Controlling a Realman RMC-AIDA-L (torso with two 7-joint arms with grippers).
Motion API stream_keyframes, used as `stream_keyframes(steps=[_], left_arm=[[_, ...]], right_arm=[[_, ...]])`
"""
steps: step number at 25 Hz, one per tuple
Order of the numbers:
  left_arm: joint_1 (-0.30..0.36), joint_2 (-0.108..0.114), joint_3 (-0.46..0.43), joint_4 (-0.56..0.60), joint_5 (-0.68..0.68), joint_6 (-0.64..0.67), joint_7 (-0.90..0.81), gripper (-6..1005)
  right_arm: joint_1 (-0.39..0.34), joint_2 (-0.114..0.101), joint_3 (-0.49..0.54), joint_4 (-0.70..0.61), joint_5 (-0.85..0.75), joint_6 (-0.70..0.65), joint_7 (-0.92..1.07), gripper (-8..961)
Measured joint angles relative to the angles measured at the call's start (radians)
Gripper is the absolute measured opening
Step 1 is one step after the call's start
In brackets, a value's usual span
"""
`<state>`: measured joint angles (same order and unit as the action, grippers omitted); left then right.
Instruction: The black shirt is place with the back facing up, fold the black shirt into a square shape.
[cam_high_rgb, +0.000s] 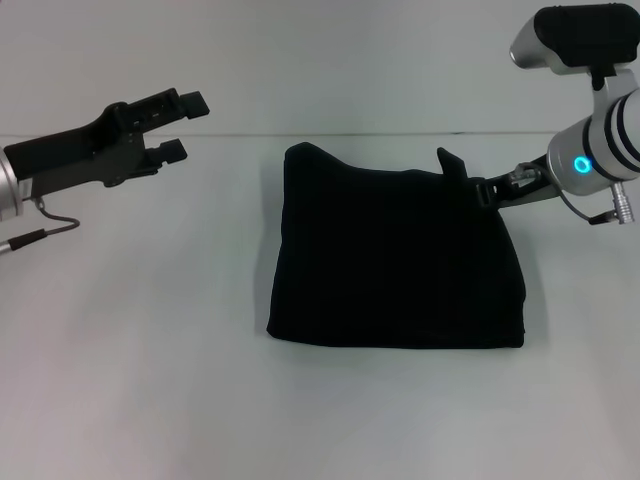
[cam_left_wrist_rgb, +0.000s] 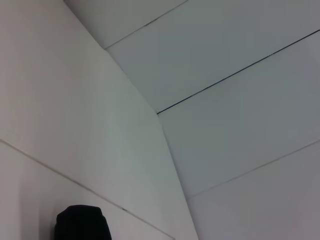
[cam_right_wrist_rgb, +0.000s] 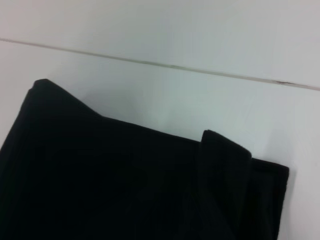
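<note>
I am looking down from the head camera at the black shirt (cam_high_rgb: 395, 260), which is lying folded into a rough square on the white table (cam_high_rgb: 130, 380).

My right gripper (cam_high_rgb: 462, 172) is sitting at the shirt's far right corner, right where a small flap of cloth is sticking up. Its dark fingers are blending into the black cloth, so I cannot tell whether they are pinching the flap, resting on it, or standing apart. The right wrist camera is showing only the shirt's (cam_right_wrist_rgb: 125, 185) far edge and that raised fold below it, none of its own fingers.

My left gripper (cam_high_rgb: 183, 125) is hanging above the table, well apart from the shirt, which is lying off toward its fingertip side. Its two fingers (cam_high_rgb: 192, 101) are standing visibly apart with a clear gap between them, and they are holding nothing and touching nothing. The left wrist camera is pointing at pale wall panels, with one dark rounded tip at the frame edge.
</note>
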<state>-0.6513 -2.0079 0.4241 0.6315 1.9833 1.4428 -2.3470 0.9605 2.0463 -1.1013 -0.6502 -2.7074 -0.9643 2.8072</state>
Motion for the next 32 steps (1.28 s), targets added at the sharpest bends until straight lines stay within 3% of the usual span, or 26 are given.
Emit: stream_keyframes(steps=[8,18,21,27,32], left_arm=[[0.010,-0.002,-0.001,-0.001,0.000,0.008,0.001,936],[0.011,-0.008,-0.001,-0.001,0.000,0.007,0.001,937],[0.015,-0.008,-0.009,-0.001,0.000,0.007,-0.001,937],[0.011,-0.008,-0.014,-0.001,0.000,0.009,0.001,937],[0.012,-0.008,-0.015,-0.001,0.000,0.012,0.001,937]], right_arm=[[-0.031,-0.011,0.011,0.001,0.000,0.047,0.008,24],[-0.016,0.003,-0.005,0.057,0.000,0.102,-0.005,29],[-0.001,-0.011,-0.003,0.096,0.000,0.066,0.002,30],[-0.012,-0.045,0.037,0.061,0.005,-0.002,0.018,242],[-0.053,-0.047,0.102,-0.081,0.011,-0.068,0.009,330]])
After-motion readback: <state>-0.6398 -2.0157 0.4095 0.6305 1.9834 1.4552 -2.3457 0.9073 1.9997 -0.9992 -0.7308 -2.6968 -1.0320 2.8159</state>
